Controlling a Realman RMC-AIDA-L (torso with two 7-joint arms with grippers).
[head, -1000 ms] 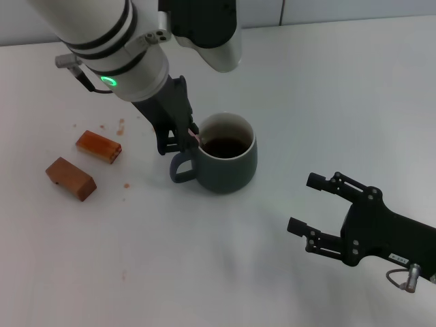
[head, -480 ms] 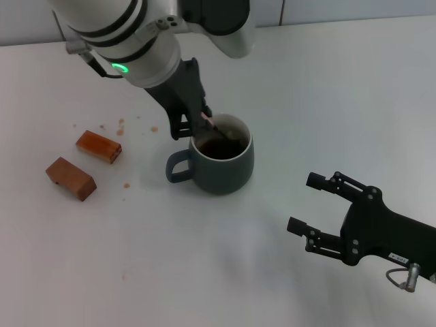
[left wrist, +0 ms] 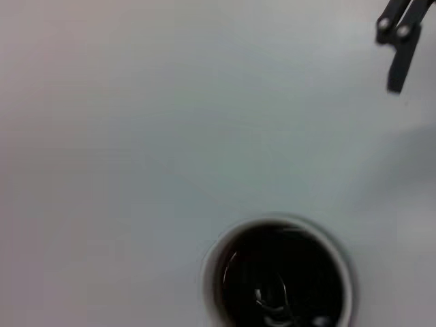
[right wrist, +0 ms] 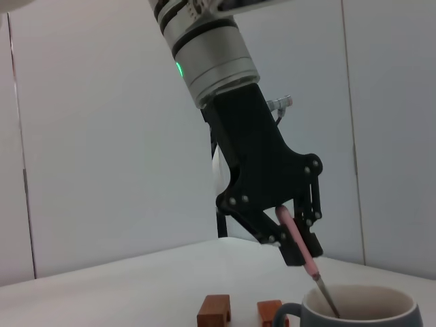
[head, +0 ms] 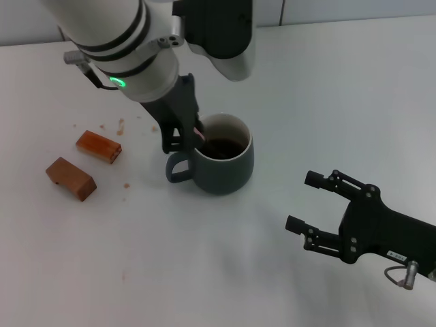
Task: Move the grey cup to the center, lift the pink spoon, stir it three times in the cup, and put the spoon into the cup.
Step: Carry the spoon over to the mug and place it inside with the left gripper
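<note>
The grey cup [head: 223, 162] stands near the table's middle, handle toward my left, with dark liquid inside. It also shows in the left wrist view [left wrist: 278, 276] and the right wrist view [right wrist: 357, 310]. My left gripper [head: 191, 134] is over the cup's left rim, shut on the pink spoon [right wrist: 297, 241]. The spoon slants down with its metal neck inside the cup. In the head view only a bit of pink handle [head: 199, 133] shows. My right gripper [head: 312, 201] is open and empty, low at the right.
Two brown rectangular blocks [head: 99, 147] [head: 70, 178] lie on the white table left of the cup, also in the right wrist view [right wrist: 214, 311]. Small reddish specks dot the table near them.
My left gripper with the spoon moved from the cup's left rim toward its back, then back to the left rim. The cup shifted slightly at first. The right arm stayed still.
</note>
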